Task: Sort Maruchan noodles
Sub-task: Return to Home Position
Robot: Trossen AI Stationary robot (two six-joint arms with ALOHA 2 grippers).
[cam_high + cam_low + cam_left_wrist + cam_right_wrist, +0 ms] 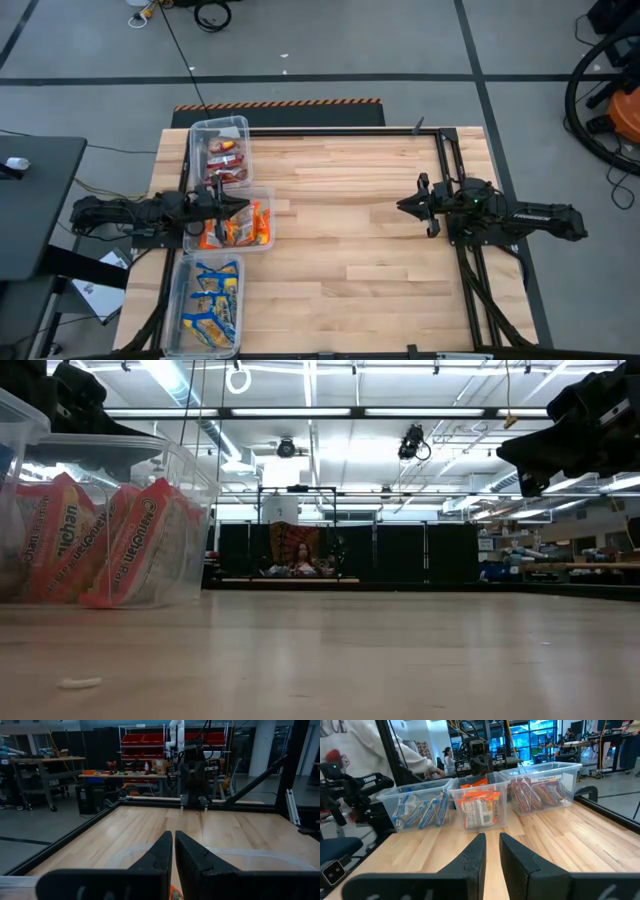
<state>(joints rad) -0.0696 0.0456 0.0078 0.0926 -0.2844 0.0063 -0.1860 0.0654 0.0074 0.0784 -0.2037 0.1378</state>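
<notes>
While both arms lay stretched toward each other across the wooden table, all the noodles sat inside three clear bins lined up along the left side of the overhead frame. Red packets filled the upper bin. Orange packets stood on edge in the middle bin. Blue packets lay in the lower bin, at the frame's bottom left. The three bins stood just beside one another, the middle one set slightly to the right of the other two.

The left claw hung over the middle bin, above the orange packets, its two fingers pressed together and gripping nothing. The right claw hovered at the centre right of the overhead frame, over bare wood and well apart from the bins. Its fingers were a narrow gap apart and held nothing.

From table height, the orange packets showed through the clear wall at the left edge of the frame, upright and leaning against each other.
</notes>
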